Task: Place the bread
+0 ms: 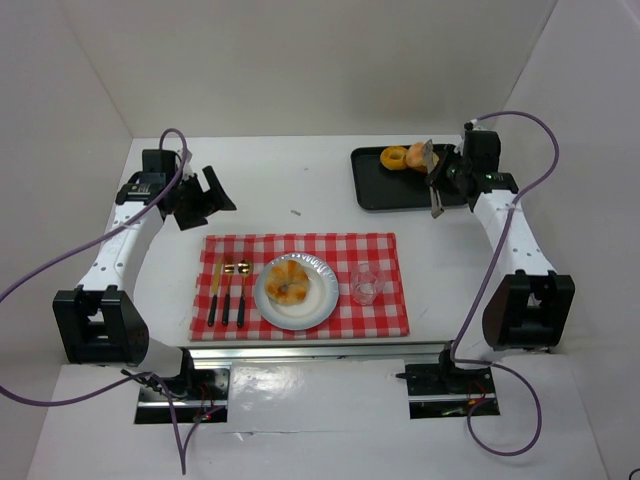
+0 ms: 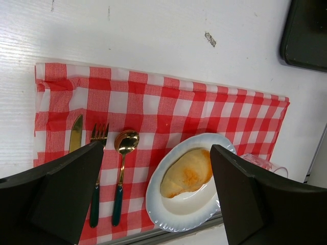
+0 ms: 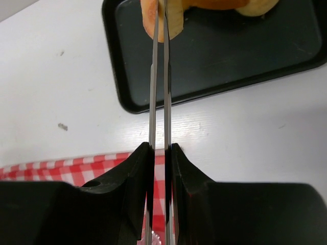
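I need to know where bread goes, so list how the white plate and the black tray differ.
The plate is round and white; the tray is rectangular and black. The plate sits on the checked cloth, the tray on the bare table. The plate carries one roll; the tray at least two pieces. Both hold bread.

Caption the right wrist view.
Right gripper shut on tongs, tips meeting bread at the tray.

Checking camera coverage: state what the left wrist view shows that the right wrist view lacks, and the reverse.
Left wrist only: knife, fork, spoon, and a plate holding a bread roll. Right wrist only: the right gripper shut on tongs, whose tips meet a bread piece over the black tray. Both: checked cloth, that tray, white table.
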